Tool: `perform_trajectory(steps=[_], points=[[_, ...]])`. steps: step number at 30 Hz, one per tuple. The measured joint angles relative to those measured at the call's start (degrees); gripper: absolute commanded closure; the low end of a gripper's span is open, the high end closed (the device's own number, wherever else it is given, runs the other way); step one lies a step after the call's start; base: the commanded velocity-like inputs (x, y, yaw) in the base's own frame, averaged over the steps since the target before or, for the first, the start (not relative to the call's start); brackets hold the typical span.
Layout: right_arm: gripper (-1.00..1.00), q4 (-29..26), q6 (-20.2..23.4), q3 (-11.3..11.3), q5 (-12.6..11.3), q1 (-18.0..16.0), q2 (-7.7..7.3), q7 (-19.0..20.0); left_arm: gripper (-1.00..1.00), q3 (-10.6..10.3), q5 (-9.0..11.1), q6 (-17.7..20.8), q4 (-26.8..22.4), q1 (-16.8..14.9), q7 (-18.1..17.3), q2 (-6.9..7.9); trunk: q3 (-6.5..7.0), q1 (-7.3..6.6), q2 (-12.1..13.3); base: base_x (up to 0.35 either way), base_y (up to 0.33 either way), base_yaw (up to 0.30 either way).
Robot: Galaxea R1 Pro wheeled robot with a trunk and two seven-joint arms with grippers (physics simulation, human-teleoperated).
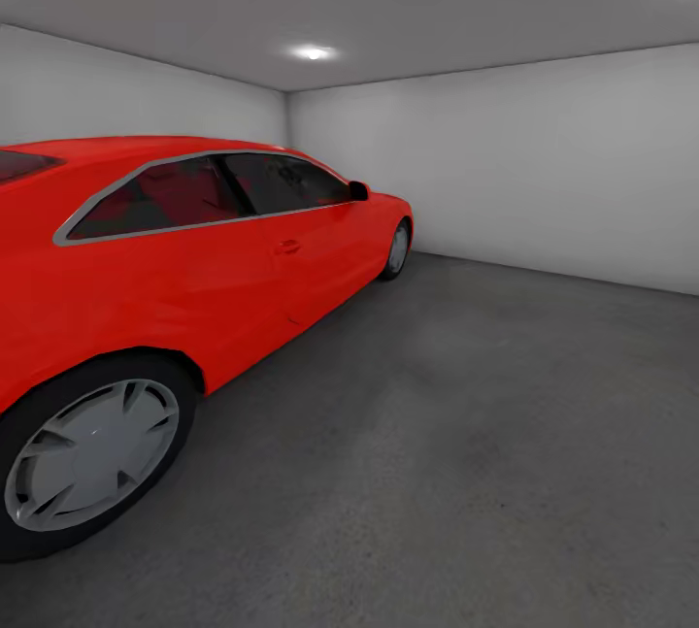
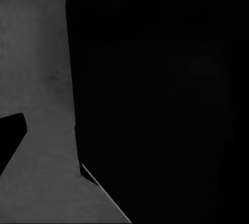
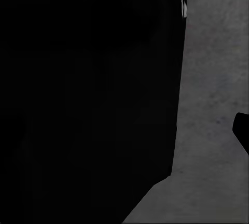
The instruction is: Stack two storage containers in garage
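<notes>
Where the head view looks into the garage (image 1: 505, 152), plain white-grey walls meet a grey ceiling with a round lamp (image 1: 313, 52) lit near the far corner. The floor (image 1: 466, 434) is dark grey concrete, faintly mottled, and spreads from the near edge to the far wall. A shiny red car (image 1: 194, 259) stands along the left side, its nose toward the far wall, with dark tinted windows, a silver window trim and a grey-spoked rear wheel (image 1: 92, 453) close to the camera. Both wrist views show the same mottled concrete beside a large black shape too dark to make out. Whether either claw is clenched or released cannot be told.
</notes>
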Motion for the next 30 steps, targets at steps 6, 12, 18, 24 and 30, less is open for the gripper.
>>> perform_trajectory(steps=[6, 12, 18, 24, 30], points=[[-1.0, 0.0, -0.1, 0.4, 0.6, -0.1, -0.08, 0.2, -1.0, 0.1, 0.0, -0.1, -0.3, 0.0, -0.1, 0.01, 0.01, 0.0, 0.0, 0.0, 0.0, 0.0], [-1.0, 0.0, -1.8, 0.4, 0.5, -0.1, -0.13, 0.1, -1.0, 0.1, 0.3, -0.3, -2.2, 0.0, -0.1, 0.42, 0.02, 0.0, 0.0, 0.0, 0.0, 0.0], [-1.0, 0.0, -2.7, -0.4, -0.3, -0.1, -0.09, -0.5, -1.0, 0.1, 0.3, -0.3, -3.0, 0.0, -0.1, 0.51, 0.02, 0.0, 0.0, 0.0, 0.0, -0.168], [-1.0, 0.0, -2.8, -0.5, -0.3, -0.1, 0.15, -0.6, -1.0, 0.1, 0.3, -0.3, -3.0, 0.0, -0.1, 0.49, 0.02, 0.0, 0.0, 0.0, 0.0, -0.279], [-1.0, 0.0, -2.9, -0.4, -0.2, -0.1, 0.18, -0.6, -1.0, 0.1, 0.3, -0.3, -3.0, 0.0, -0.1, 0.52, 0.02, 0.0, 0.0, 0.0, 0.0, -0.295]])
